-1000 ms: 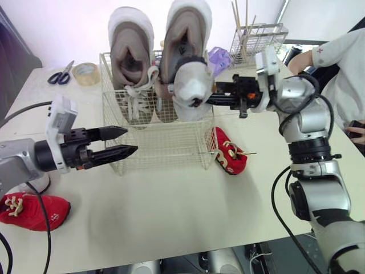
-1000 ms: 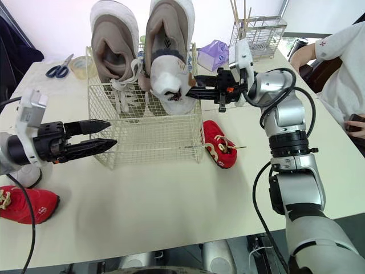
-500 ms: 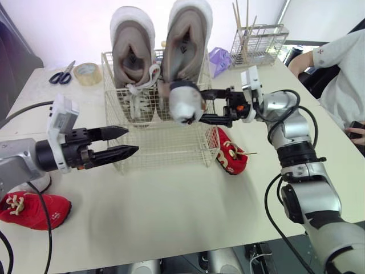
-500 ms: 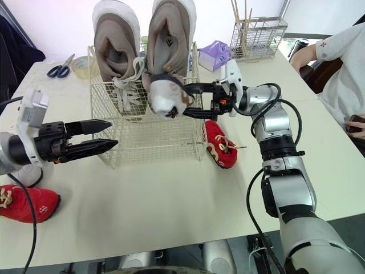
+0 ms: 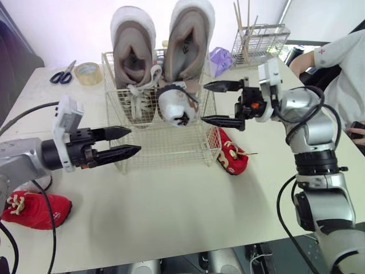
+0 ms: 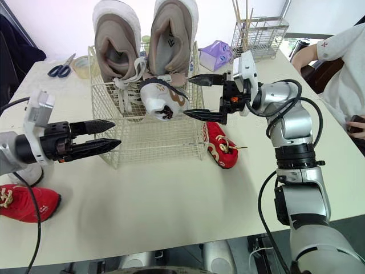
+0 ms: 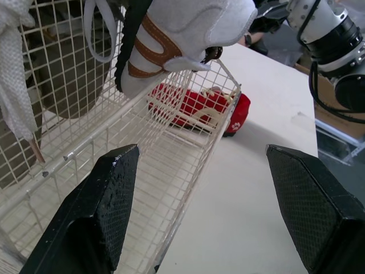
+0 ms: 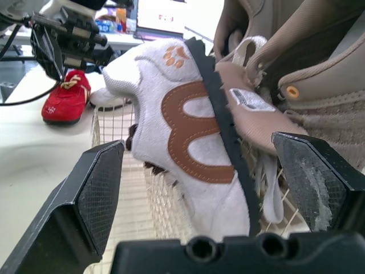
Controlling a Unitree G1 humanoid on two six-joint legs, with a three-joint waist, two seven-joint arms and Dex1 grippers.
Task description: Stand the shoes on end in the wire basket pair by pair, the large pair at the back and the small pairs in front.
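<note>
Hovering at the right end of the wire basket (image 5: 165, 155), the right gripper (image 5: 204, 103) has its black fingers spread wide, pinching nothing. Just ahead of the fingertips sits the small white shoe (image 5: 174, 105). It is tilted inside the basket and leans against the right-hand shoe of the large pair (image 5: 191, 34), with its toe poking up over the rim. Both large shoes stand on end along the back.

Over on the other side, the left gripper (image 5: 134, 140) hangs before the basket's front left corner, jaws parted and empty.

One red shoe (image 5: 231, 153) lies on the table just beside the basket's right end. The second red shoe (image 5: 34, 208) lies well apart, near the table's front left edge.
</note>
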